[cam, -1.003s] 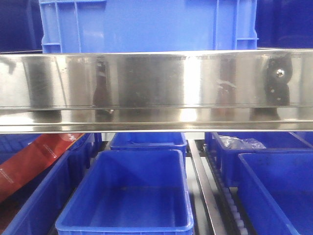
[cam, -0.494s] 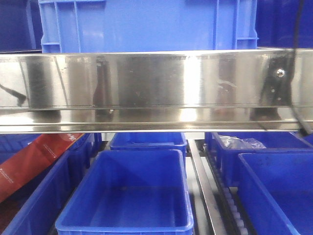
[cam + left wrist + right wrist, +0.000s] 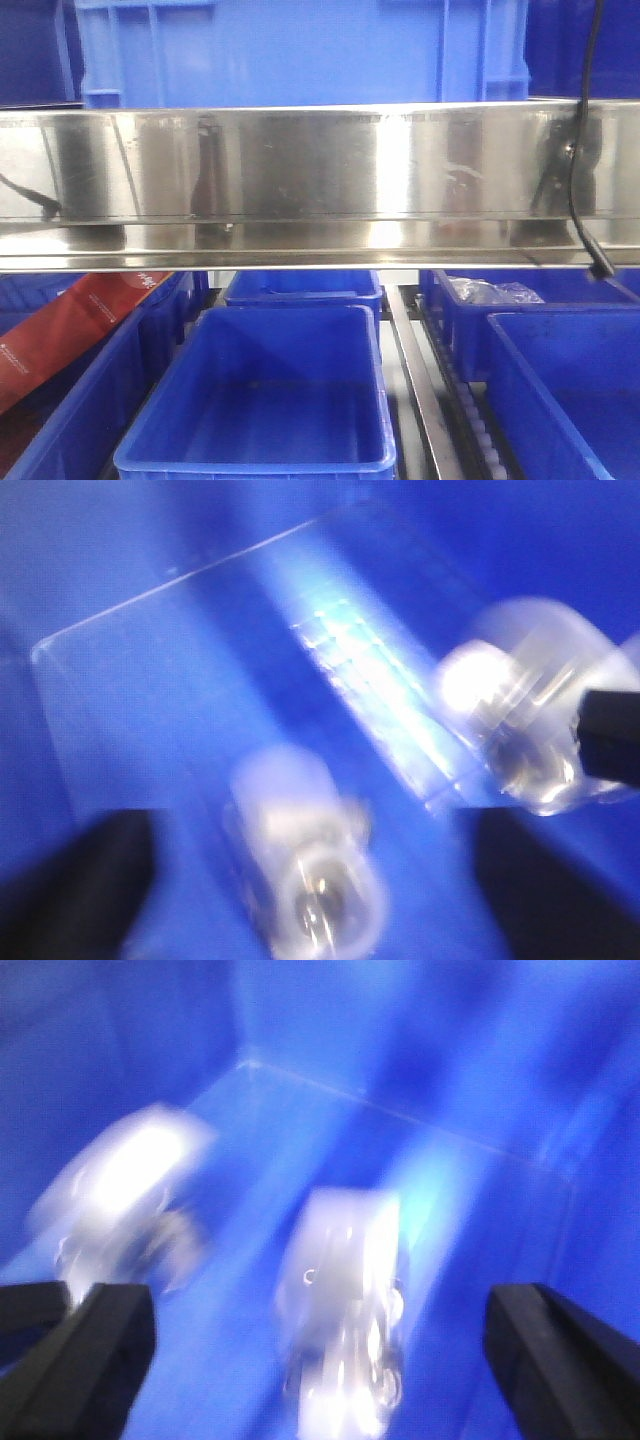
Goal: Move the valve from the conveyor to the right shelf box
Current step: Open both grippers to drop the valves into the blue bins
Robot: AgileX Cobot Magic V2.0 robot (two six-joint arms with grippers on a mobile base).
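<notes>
Starting closest in, both wrist views are badly motion-blurred, so take the details loosely. In the left wrist view the left gripper (image 3: 300, 880) has its dark fingers (image 3: 80, 880) spread wide at the bottom corners with nothing between them touching either one, so it looks released. Just past those fingers sits a silvery, clear-wrapped valve (image 3: 310, 880) on the floor of a blue plastic box (image 3: 130, 700), and a second shiny wrapped valve (image 3: 520, 710) lies beyond it toward the right wall of that box. The right wrist view is similar: the right gripper (image 3: 320, 1340) has black fingers (image 3: 90, 1350) wide apart, released too, over the floor of the same blue plastic box (image 3: 480, 1070), with one pale wrapped valve (image 3: 345, 1300) between the fingers but not touching them, and one more blurry white wrapped piece (image 3: 125, 1190) nearer the left finger. In the front view, the nearest thing is an open blue plastic tote (image 3: 260, 400) below the shiny stainless-steel shelf beam (image 3: 320, 180). Left of that tote a red printed bag (image 3: 70, 330) leans in a neighbouring bin; right of it a clear plastic bag (image 3: 490, 292) sits in a farther bin. A thin black cable (image 3: 578, 150) hangs across the beam's right end, and a big blue crate (image 3: 300, 50) stands above the beam.
</notes>
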